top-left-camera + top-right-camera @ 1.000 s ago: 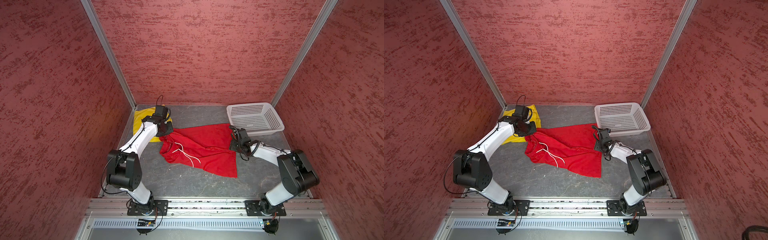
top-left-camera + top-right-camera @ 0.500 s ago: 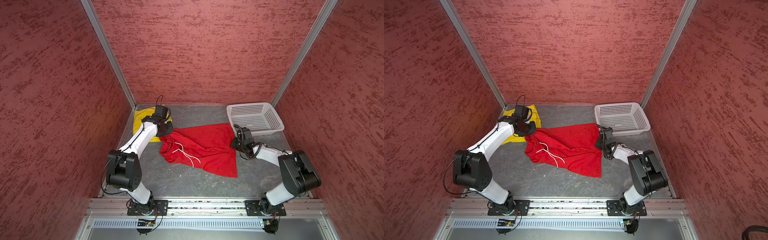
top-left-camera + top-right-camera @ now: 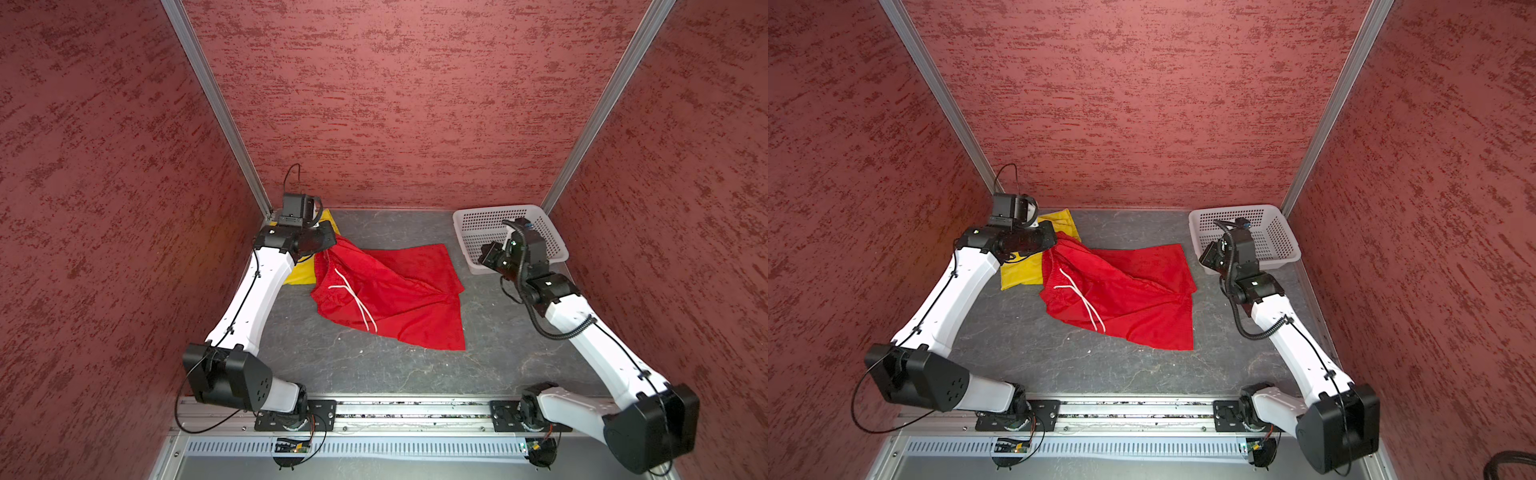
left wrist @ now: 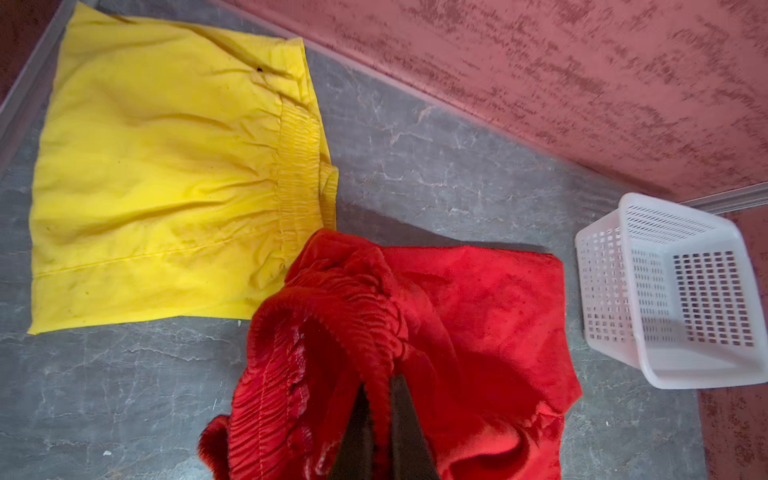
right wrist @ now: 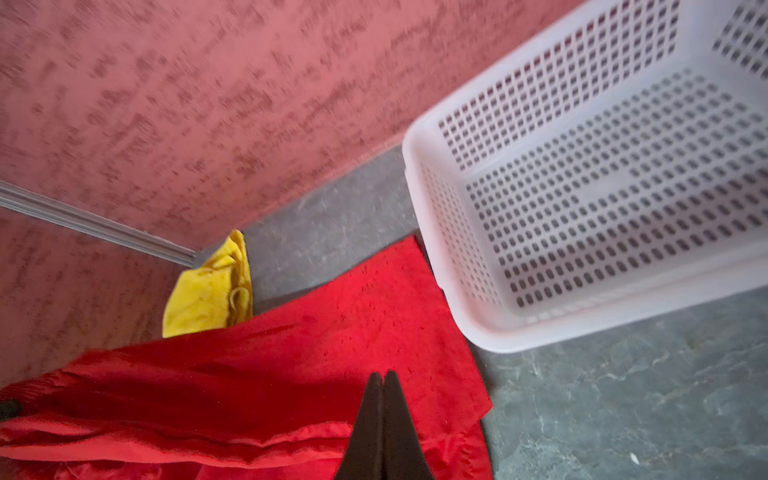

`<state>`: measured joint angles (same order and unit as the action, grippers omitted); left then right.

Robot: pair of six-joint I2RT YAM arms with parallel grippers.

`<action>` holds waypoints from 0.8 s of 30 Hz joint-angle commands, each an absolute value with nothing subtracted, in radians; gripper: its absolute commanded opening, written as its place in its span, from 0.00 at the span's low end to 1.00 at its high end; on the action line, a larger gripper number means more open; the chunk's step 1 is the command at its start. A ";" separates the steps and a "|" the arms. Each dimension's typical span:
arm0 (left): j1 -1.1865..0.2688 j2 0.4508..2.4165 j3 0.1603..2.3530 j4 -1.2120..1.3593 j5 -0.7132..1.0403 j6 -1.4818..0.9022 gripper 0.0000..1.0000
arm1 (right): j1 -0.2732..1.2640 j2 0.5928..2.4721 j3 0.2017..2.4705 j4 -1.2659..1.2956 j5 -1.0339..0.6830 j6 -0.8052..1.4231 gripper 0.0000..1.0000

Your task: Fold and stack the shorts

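The red shorts lie rumpled on the grey floor, their pale drawstring on top. My left gripper is shut on a bunched fold of their elastic waistband and holds that corner up at the back left. The yellow shorts lie flat in the back left corner, partly under my left arm in both top views. My right gripper hangs above the red shorts' right edge with its fingers pressed together and no cloth between them.
A white perforated basket stands empty in the back right corner, right behind my right gripper. Red walls close in the back and both sides. An aluminium rail runs along the front edge.
My right gripper has shut, risen off the red shorts' right edge and drawn back towards the basket without cloth. The left gripper keeps its hold on the waistband.
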<state>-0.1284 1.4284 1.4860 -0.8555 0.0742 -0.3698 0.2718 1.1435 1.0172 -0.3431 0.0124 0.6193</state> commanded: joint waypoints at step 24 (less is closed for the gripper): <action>-0.107 1.469 1.409 -0.861 0.074 -0.388 0.00 | 0.299 1.621 0.769 -0.015 -0.182 0.699 0.54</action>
